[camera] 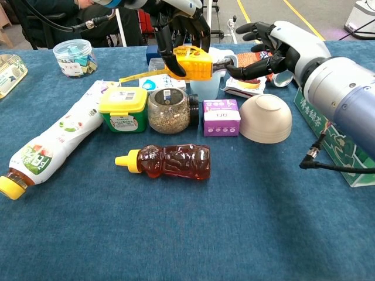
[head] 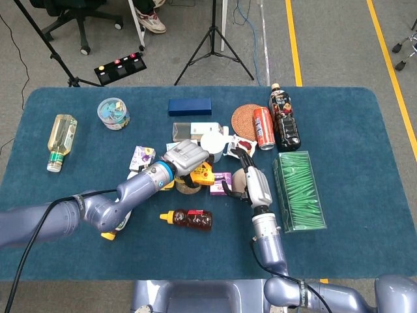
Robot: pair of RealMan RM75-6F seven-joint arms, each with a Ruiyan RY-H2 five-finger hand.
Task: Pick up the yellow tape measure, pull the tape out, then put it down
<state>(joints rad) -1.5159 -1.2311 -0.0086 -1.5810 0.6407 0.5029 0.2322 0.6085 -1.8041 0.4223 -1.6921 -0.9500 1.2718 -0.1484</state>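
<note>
gripping the yellow plastic tape measure [camera: 191, 62] above the clutter, the left hand [camera: 179, 26] has it lifted; its tape [camera: 140, 75] trails out leftward. the right hand [camera: 270, 48] hovers beside, fingers spread, empty. putting down remains.

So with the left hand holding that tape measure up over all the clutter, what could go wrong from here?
The yellow tape measure hangs in the left hand above the clutter by the glass jar and purple box; lowering it there could knock them over. The pulled-out tape sticks out unsupported and might snap back or sweep nearby packets. The right hand is close and could bump the white cup.
</note>
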